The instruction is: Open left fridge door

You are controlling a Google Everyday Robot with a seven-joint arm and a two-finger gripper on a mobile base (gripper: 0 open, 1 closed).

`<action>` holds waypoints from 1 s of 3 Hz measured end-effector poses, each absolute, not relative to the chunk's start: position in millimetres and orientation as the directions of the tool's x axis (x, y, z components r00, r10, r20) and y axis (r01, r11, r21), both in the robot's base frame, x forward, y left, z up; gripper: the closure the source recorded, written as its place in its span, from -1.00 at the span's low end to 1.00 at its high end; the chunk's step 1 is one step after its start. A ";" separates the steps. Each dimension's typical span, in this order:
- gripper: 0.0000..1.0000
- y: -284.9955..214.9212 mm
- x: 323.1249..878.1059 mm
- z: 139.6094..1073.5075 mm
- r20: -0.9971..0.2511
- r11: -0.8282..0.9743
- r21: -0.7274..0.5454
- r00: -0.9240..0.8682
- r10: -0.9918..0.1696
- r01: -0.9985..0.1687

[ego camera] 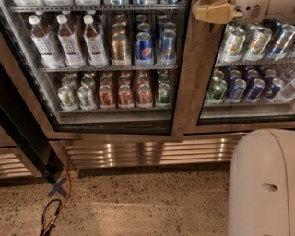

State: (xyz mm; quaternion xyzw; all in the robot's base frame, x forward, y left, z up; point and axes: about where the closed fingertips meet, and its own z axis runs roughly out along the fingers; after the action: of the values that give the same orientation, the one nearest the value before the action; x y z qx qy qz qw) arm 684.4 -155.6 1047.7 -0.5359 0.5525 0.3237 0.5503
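Note:
The left fridge door is a big glass pane in a wide bronze-steel frame, with bottles and cans on the shelves behind it. It looks flush with its neighbour. My gripper, tan and pointing left, is at the top of the view. It hangs in front of the upright frame strip between the two doors. Whether it touches the frame is unclear.
The right glass door fronts mostly cans. A ribbed steel grille runs below both doors. A dark slanted panel stands at the left, with an orange cable on the speckled floor. My white body fills the lower right.

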 end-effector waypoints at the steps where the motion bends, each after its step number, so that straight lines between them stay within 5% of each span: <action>1: 0.80 -155.4 681.3 1048.2 -0.956 0.217 -0.229 0.178 -0.232 -0.949; 3: 1.00 -153.4 678.6 1047.4 -0.952 0.211 -0.243 0.191 -0.239 -0.947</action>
State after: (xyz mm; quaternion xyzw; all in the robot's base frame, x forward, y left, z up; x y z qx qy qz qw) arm 678.6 -153.4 1047.4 -0.5398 0.5490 0.3208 0.5516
